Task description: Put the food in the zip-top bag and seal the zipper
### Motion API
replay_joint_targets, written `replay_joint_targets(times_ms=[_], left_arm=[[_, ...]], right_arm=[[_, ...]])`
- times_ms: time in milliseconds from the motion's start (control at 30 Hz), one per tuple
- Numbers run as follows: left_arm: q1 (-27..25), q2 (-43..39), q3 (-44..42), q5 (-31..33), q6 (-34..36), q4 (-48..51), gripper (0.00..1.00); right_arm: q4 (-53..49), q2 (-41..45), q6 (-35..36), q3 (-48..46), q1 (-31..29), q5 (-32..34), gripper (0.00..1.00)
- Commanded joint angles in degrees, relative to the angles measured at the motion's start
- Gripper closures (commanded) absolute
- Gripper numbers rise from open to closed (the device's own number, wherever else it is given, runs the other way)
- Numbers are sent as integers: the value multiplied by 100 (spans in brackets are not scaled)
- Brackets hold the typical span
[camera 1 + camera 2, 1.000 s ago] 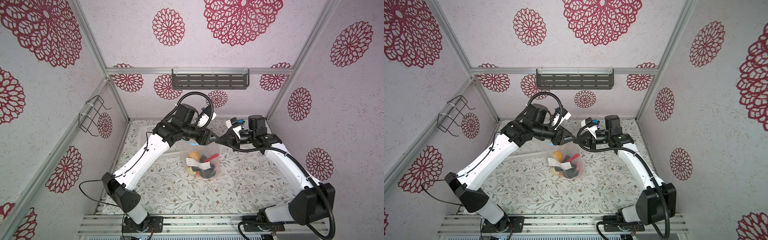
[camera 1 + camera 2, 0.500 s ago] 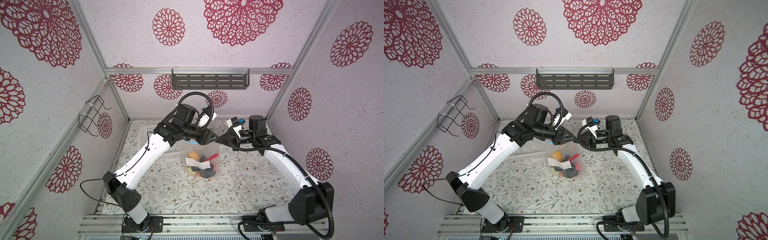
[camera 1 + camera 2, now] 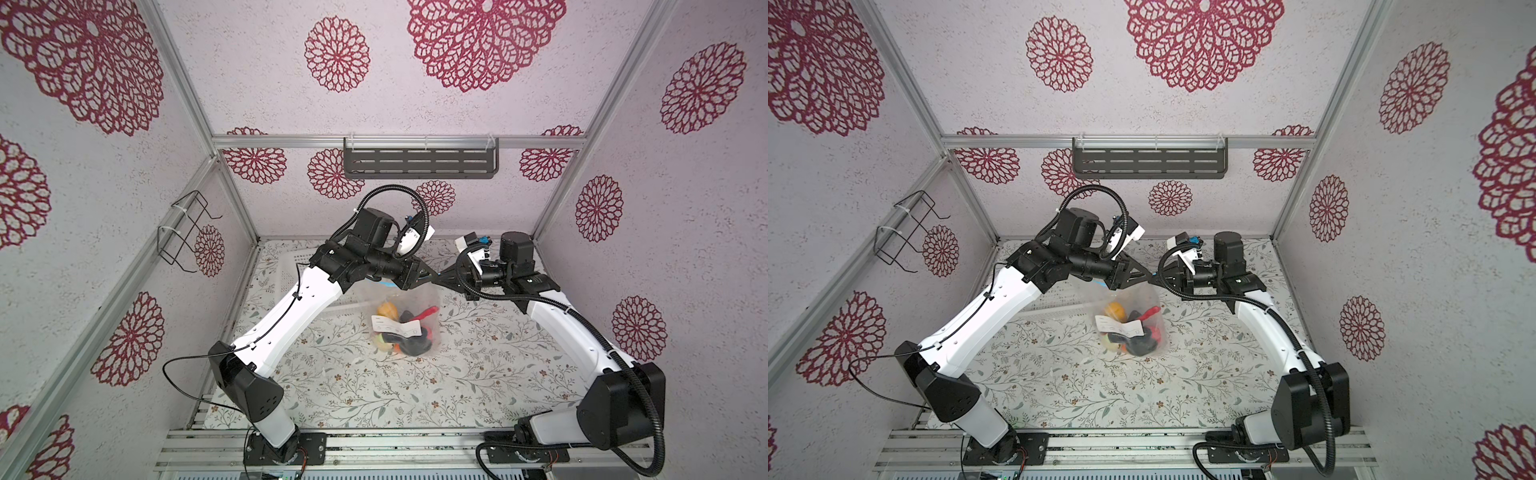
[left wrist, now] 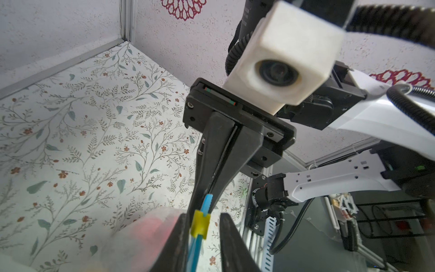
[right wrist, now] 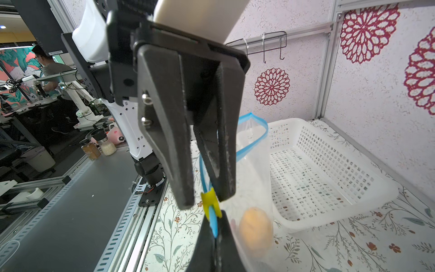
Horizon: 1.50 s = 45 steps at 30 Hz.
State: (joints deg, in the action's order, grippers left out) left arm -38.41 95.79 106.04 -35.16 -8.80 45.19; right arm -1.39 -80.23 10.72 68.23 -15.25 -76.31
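Holding toy foods [image 3: 401, 332], clear zip-top bag [image 3: 417, 296]

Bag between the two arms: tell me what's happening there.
The right gripper is shut on the end of the zipper of the zip-top bag, holding that end up. The left gripper has its jaws either side of the yellow slider, not yet clamped. The toy food is already inside. The mouth is not yet zipped.
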Motion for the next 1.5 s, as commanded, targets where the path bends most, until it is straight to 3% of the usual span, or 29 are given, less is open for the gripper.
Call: replay_joint_targets(times_ms=[0, 333, 567, 733, 1000, 1133, 1267, 1467], left_arm=[[-66, 72, 85, -44, 298, 181, 65], [-59, -59, 286, -55, 1765, 519, 55], [-52, 101, 484, -165, 2187, 471, 54], [-61, 364, 751, -368, 2244, 694, 67], [-61, 357, 612, -264, 2207, 677, 66], [-60, 400, 612, -177, 2115, 655, 76], [-29, 384, 610, -117, 2159, 686, 71], [150, 385, 683, -334, 2152, 672, 56]], right_arm=[[316, 227, -85, 76, 41, -182, 100], [323, 224, -81, 33, 44, -217, 100], [324, 250, -93, 24, 44, -226, 100], [321, 251, -105, 22, 42, -228, 100], [323, 247, -111, 25, 40, -258, 100], [323, 270, -108, 9, 39, -257, 100], [338, 288, -108, 4, 42, -261, 100], [367, 275, -118, 6, 42, -288, 100]])
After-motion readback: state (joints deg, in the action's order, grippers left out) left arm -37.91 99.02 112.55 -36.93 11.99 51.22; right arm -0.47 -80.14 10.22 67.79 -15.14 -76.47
